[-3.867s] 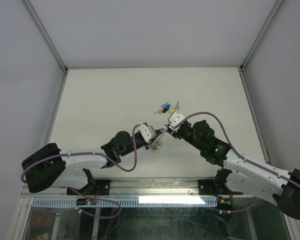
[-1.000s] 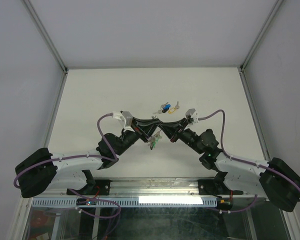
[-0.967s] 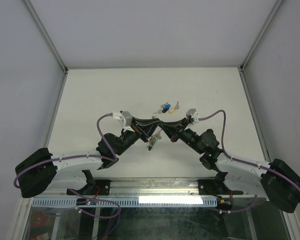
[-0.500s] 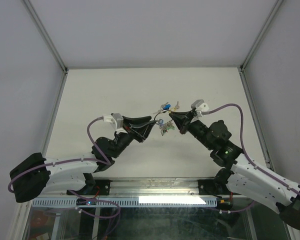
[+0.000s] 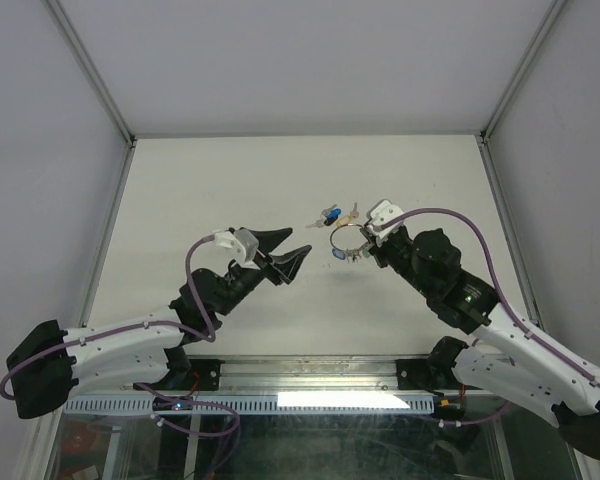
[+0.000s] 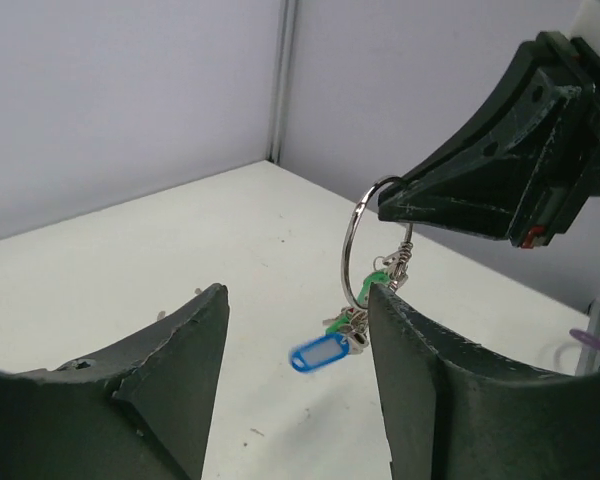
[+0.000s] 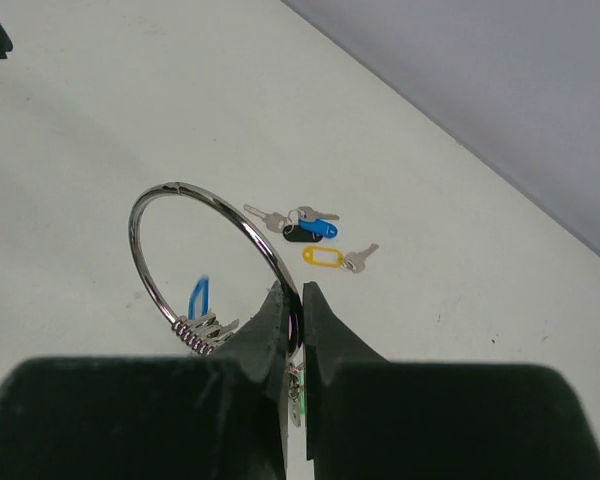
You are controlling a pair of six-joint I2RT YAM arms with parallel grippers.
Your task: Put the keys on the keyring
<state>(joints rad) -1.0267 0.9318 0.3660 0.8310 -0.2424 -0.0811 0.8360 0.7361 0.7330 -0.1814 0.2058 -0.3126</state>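
My right gripper point(image 5: 366, 242) is shut on the keyring point(image 5: 346, 229), a thin silver wire loop held off the table. In the right wrist view the jaws point(image 7: 295, 300) pinch the keyring point(image 7: 180, 186) at its lower right, and a blue tag point(image 7: 198, 298) and several small keys hang from it. The loose keys point(image 7: 315, 228), with blue, dark and yellow heads, lie on the table beyond the ring, also seen from above point(image 5: 332, 213). My left gripper point(image 5: 283, 249) is open and empty, left of the ring. From the left wrist, the keyring point(image 6: 344, 250) hangs just past the open fingers point(image 6: 298, 295).
The white table point(image 5: 200, 190) is walled by grey panels with metal posts at the back corners. The right arm's purple cable point(image 5: 450, 212) loops over its wrist. Both arm bases sit at the near edge.
My left gripper has let go of the ring, opened and drawn back to the left. The right gripper has carried the keyring up and away, to the right.
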